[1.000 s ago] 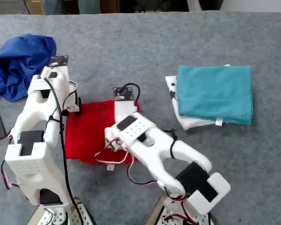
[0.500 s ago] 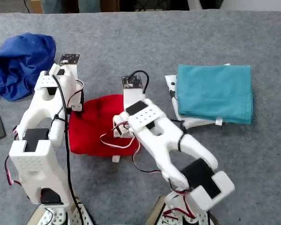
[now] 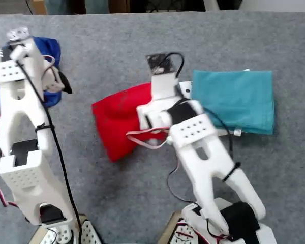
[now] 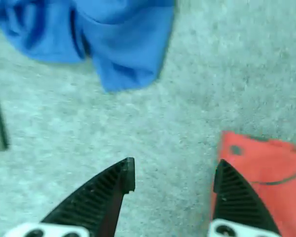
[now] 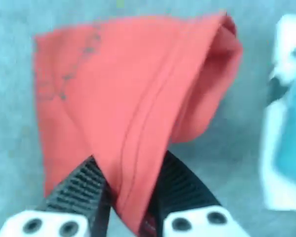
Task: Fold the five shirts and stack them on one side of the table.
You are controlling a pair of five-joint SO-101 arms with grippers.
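- Red shirt (image 3: 116,122) is folded, and the right gripper (image 5: 129,159) has its two fingers closed on a doubled edge of it. Most of the cloth lies on the grey table (image 3: 101,46), just beside the stack.
- At the right side of the table, the teal shirt (image 3: 233,100) lies folded on top of the white shirt (image 3: 207,133).
- Whether the red cloth touches the white one I cannot tell, because the arm covers that place.
- The left gripper (image 4: 175,163) is open and holds nothing. It hangs over bare table between the red shirt and the blue shirt (image 4: 128,44), which is crumpled and not yet folded.
- I judge that the step in hand is to put the red shirt onto the teal one.
- To do it well, lift high enough that the hanging part passes over the edge of the stack and does not push the teal shirt out of place.
- The grip is on one edge only and the loose layer bulges, so the fold may open. Go slowly, lower it with the edges in line, and release only when it lies flat.
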